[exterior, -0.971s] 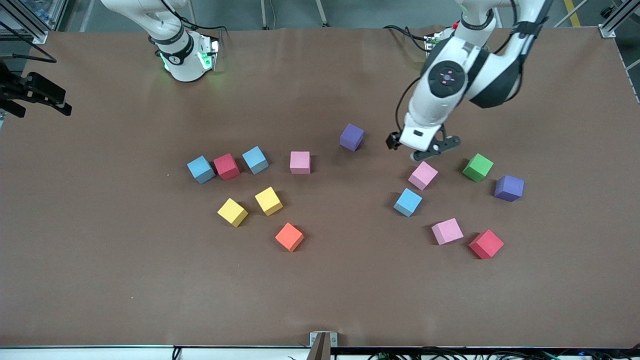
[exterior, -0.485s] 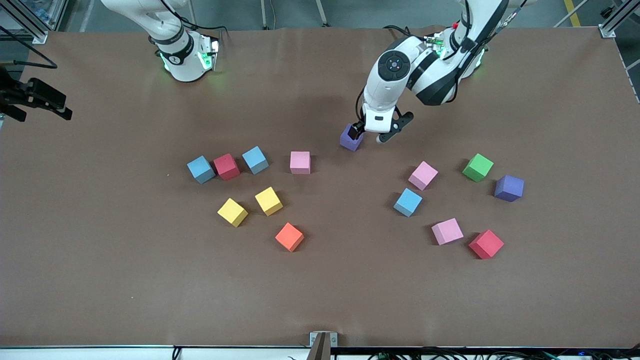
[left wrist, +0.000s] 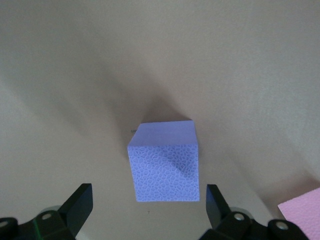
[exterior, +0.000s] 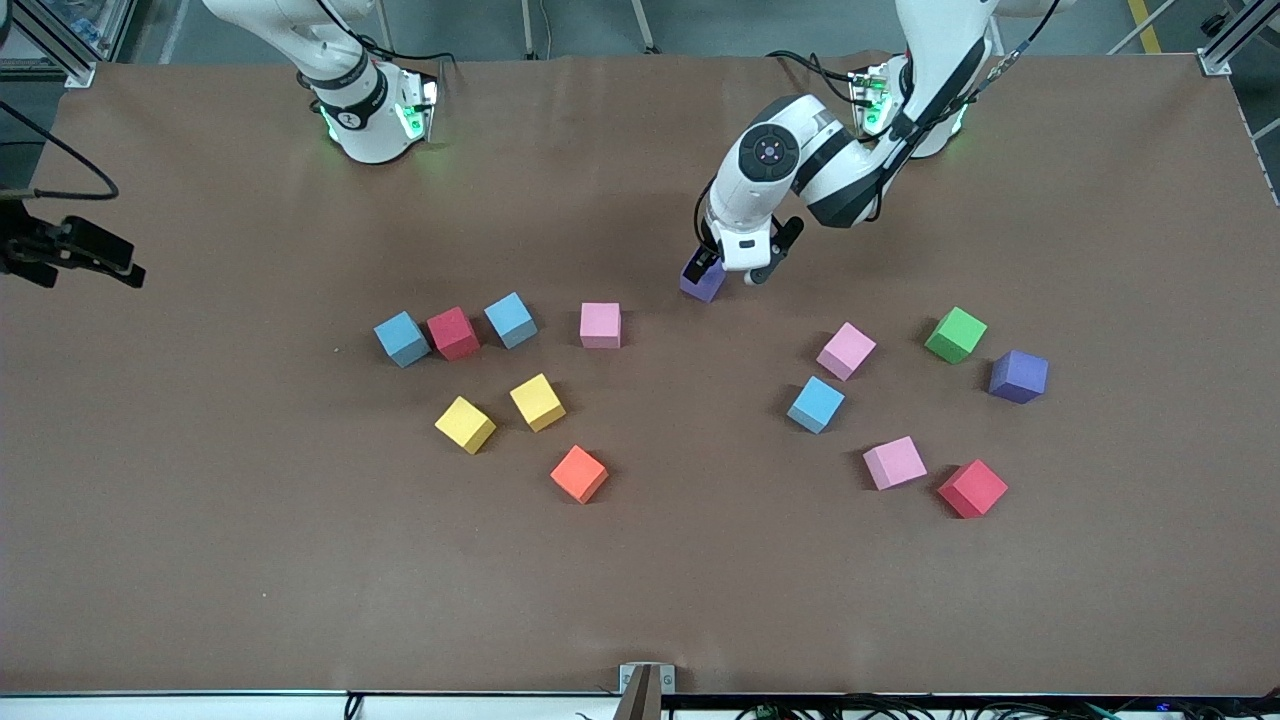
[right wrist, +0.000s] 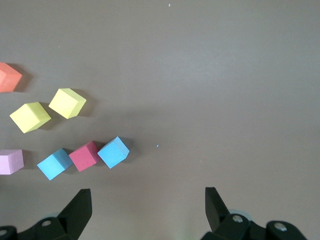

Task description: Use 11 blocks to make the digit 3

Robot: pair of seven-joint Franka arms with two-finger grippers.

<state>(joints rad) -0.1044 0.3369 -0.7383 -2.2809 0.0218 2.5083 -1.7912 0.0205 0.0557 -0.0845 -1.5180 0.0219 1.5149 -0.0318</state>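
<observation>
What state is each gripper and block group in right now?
left gripper: open, astride the purple block, not yet closed.
purple block: on the table, ungripped.
right gripper: open, empty, moving above the table.
blue-red-blue trio: a loose row on the table, no digit formed.

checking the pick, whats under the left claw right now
A purple block sits on the brown table directly under the left claw, whose fingers stand open on either side. In the front view the claw covers part of the block.
</observation>
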